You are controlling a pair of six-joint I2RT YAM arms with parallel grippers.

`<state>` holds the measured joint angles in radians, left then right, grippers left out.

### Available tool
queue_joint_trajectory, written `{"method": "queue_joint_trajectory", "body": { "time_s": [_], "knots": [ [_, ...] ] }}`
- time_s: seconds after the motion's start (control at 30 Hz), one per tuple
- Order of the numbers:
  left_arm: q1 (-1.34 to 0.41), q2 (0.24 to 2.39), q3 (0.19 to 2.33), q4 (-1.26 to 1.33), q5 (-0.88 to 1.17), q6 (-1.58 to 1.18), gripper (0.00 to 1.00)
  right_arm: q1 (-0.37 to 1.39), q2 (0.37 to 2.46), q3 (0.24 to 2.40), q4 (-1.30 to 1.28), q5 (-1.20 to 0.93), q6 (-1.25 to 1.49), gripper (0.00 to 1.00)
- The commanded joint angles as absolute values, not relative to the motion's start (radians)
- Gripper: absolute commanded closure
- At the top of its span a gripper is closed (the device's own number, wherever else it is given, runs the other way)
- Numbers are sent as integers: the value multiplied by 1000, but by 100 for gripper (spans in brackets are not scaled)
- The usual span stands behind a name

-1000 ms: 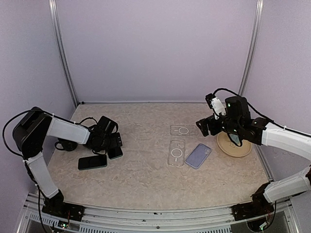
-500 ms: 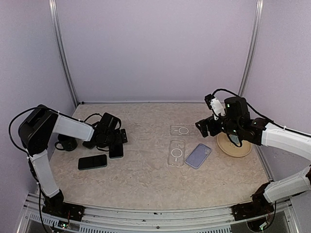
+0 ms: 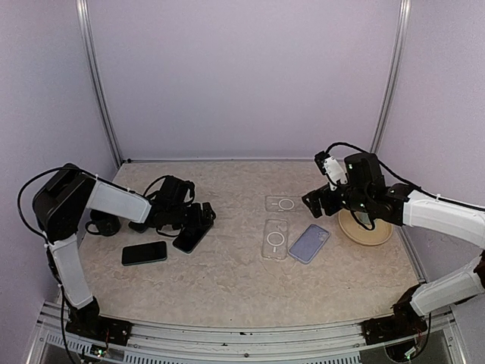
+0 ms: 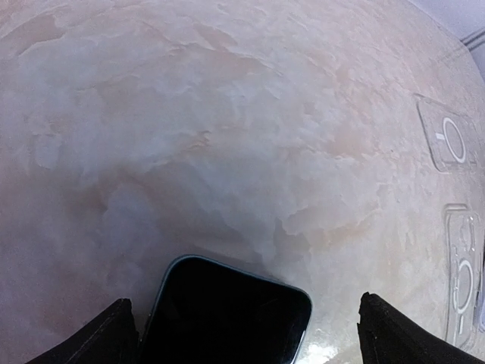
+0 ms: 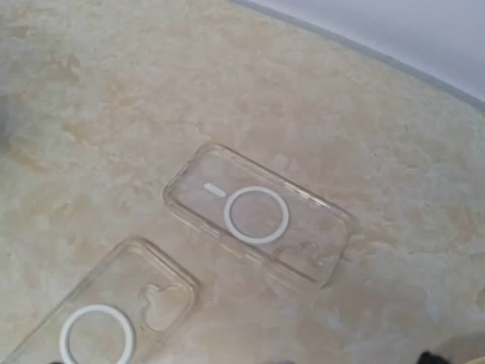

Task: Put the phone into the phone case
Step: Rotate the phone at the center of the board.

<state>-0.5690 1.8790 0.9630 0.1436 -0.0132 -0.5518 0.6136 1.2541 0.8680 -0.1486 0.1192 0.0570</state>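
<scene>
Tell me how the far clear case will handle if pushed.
The far clear case looks thin and hollow, so probably light and somewhat flexible. Lying flat on the table, it would likely slide rather than tip.

A black phone (image 4: 227,311) lies screen up and dark between the spread fingers of my left gripper (image 4: 241,326). Well to its right, two clear, white-ringed cases lie flat: the near case (image 3: 275,239), and the far case (image 3: 286,203) just behind it.

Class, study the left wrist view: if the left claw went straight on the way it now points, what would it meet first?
The black phone, which lies just ahead, between the open fingers of the left claw. The pictures do not show clearly whether it touches them.
</scene>
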Motion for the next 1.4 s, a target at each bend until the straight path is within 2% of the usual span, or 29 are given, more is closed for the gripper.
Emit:
{"method": "queue_joint_trajectory", "body": {
  "time_s": [0.0,0.1,0.27,0.43,0.63,0.87,1.37],
  "knots": [
    [-600,1874,925,169,125,-526,1,627,1270,905,-156,97,58,0],
    [-620,1853,930,131,128,-493,1,627,1270,905,-153,94,54,0],
    [-631,1780,947,13,17,-384,1,626,1268,902,-151,87,51,0],
    [-657,1673,871,4,-69,-231,1,627,1266,897,-138,63,54,0],
    [-669,1595,737,126,10,-65,1,630,1268,907,-144,42,44,0],
    [-678,1613,741,165,132,45,1,635,1264,897,-138,14,50,0],
    [-668,1793,915,44,82,67,1,647,1241,858,-131,24,67,0]
  ]
}}
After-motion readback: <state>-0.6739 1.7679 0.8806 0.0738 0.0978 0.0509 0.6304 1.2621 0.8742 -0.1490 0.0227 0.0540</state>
